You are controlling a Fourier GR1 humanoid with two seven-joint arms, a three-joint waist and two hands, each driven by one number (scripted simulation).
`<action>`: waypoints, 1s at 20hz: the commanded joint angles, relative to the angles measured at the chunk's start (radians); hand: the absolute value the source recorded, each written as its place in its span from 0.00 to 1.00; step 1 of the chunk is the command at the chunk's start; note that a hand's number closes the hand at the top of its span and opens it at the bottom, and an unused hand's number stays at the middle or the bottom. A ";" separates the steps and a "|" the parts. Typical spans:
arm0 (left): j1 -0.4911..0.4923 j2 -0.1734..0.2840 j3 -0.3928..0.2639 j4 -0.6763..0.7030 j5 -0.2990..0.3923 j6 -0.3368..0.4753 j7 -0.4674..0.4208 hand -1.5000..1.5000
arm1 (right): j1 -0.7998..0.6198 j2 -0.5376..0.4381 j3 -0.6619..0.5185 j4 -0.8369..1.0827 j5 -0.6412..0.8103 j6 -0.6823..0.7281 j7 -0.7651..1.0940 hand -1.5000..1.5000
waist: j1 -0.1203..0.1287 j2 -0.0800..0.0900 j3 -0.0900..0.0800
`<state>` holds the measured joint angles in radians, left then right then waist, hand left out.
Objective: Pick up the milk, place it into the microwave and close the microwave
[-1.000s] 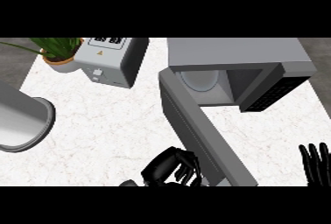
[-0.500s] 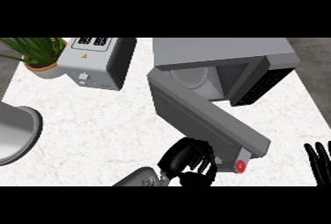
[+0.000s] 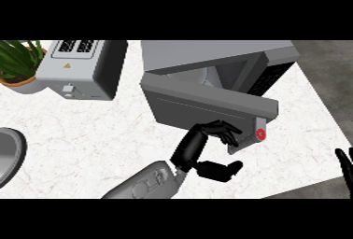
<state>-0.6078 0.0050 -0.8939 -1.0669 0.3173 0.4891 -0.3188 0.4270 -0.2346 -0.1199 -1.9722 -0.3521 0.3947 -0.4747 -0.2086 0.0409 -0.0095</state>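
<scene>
The grey microwave stands at the back of the counter, its door swung most of the way toward the front opening. Only a narrow gap into the pale inside still shows. My left hand lies against the door's outer face near its free end, fingers bent lightly onto the panel and holding nothing. A red round button sits at the door's end, just right of those fingers. The milk shows nowhere; the door hides the inside. At the lower right edge only my right hand shows, fingers up, resting.
A grey toaster stands left of the microwave, with a potted plant in the far left corner. A grey round vessel pokes in at the left edge. The counter's right edge runs close beside the microwave.
The microwave door has swung from wide open toward the opening, with my left hand moving up along with it. The right hand has stayed at the right edge.
</scene>
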 commanded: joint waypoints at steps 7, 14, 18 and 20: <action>-0.150 -0.005 0.035 0.058 0.156 0.089 -0.084 0.00 | -0.059 -0.038 -0.010 -0.022 -0.083 0.026 0.050 0.00 | -0.067 0.025 0.004; -0.234 -0.005 0.059 0.128 0.224 0.119 -0.116 0.00 | -0.085 -0.075 -0.018 -0.046 -0.144 0.060 0.076 0.00 | -0.118 0.036 0.005; -0.270 -0.005 0.059 0.162 0.264 0.132 -0.131 0.00 | -0.106 -0.093 -0.015 -0.050 -0.179 0.074 0.097 0.00 | -0.130 0.041 0.006; -0.283 -0.005 0.059 0.175 0.281 0.140 -0.142 0.00 | -0.126 -0.104 -0.020 -0.051 -0.187 0.073 0.105 0.00 | -0.134 0.046 0.005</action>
<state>-0.8471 0.0028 -0.8448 -0.9159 0.5651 0.6147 -0.4435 0.3254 -0.3209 -0.1364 -2.0206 -0.5168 0.4602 -0.3853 -0.3290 0.0813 -0.0044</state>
